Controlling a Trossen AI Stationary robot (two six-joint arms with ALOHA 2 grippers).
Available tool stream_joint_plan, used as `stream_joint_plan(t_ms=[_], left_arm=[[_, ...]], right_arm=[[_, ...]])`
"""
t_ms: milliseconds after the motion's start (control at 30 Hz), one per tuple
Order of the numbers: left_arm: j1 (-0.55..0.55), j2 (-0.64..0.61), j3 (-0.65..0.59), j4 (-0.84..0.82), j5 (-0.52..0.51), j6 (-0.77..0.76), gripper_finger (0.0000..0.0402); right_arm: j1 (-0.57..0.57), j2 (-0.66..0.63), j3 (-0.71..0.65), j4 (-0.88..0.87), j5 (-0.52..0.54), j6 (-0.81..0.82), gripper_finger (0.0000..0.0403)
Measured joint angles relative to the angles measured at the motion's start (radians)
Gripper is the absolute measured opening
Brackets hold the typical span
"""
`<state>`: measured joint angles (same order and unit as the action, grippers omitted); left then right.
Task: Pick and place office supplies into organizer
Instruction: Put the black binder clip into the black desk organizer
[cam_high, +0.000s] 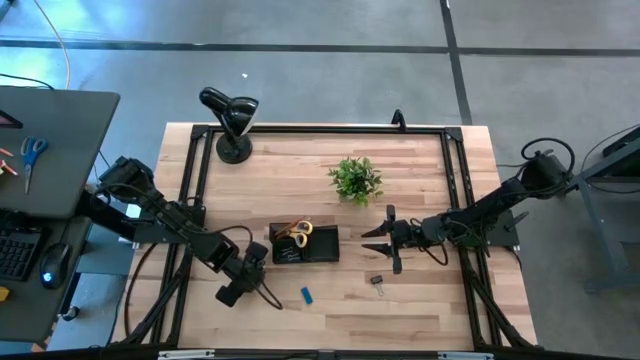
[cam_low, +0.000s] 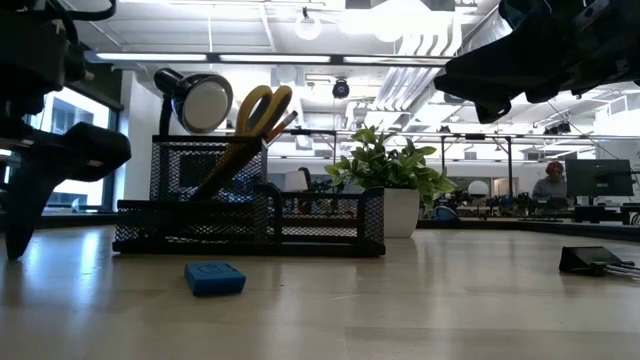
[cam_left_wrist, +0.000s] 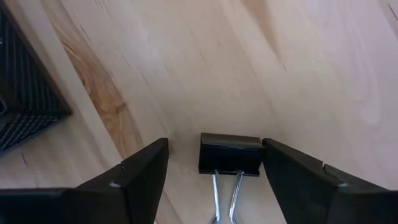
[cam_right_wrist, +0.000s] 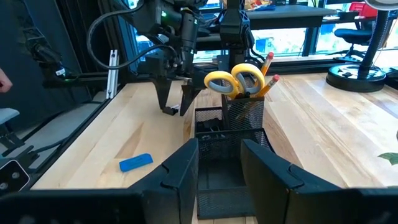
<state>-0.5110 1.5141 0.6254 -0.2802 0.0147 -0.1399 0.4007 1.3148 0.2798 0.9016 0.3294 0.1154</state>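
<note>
The black mesh organizer (cam_high: 318, 250) (cam_low: 330, 225) (cam_right_wrist: 224, 155) stands mid-table. Its cup holds yellow-handled scissors (cam_high: 293, 231) (cam_low: 262, 108) (cam_right_wrist: 233, 79) and pencils (cam_right_wrist: 268, 65). My left gripper (cam_high: 258, 255) (cam_left_wrist: 215, 142) (cam_right_wrist: 176, 109) is open at the organizer's left end and points down. Its fingers stand on either side of a black binder clip (cam_left_wrist: 229, 154) that lies flat on the wood. My right gripper (cam_high: 385, 238) (cam_right_wrist: 221, 162) is open and raised above the table to the organizer's right. A blue eraser (cam_high: 306, 295) (cam_low: 214, 277) (cam_right_wrist: 135, 162) and a second clip (cam_high: 377, 284) (cam_low: 590, 260) lie nearer the table's near edge.
A potted plant (cam_high: 355, 180) (cam_low: 390, 175) stands behind the organizer. A black gooseneck lamp (cam_high: 232, 120) (cam_low: 195, 100) is at the far left corner. A dark side desk off the table's left holds blue-handled scissors (cam_high: 32, 150). Bare wood stretches along the near edge.
</note>
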Motion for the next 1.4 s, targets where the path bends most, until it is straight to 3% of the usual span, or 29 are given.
stream_joint_plan(t_ms=[367,733,967,1167,1400], left_arm=[[0.0,0.002,0.0,0.0,-0.011,0.0,0.0205],[0.0,0.007,0.025,-0.003,0.01,-0.003,0.0115],[-0.001,0.007,0.071,-0.004,-0.004,-0.002,0.0128],[-0.001,0.007,0.128,-0.042,-0.138,0.014,0.0131],[0.0,0.006,0.226,-0.141,-0.447,0.091,0.0127]], right_arm=[[0.0,0.0,0.0,0.0,0.0,0.0,0.0116],[0.0,0.0,0.0,0.0,0.011,0.0,0.0116],[0.0,0.0,0.0,0.0,0.011,0.0,0.0116],[0.0,0.0,0.0,0.0,0.012,0.0,0.0116],[0.0,0.0,0.0,0.0,0.012,0.0,0.0116]])
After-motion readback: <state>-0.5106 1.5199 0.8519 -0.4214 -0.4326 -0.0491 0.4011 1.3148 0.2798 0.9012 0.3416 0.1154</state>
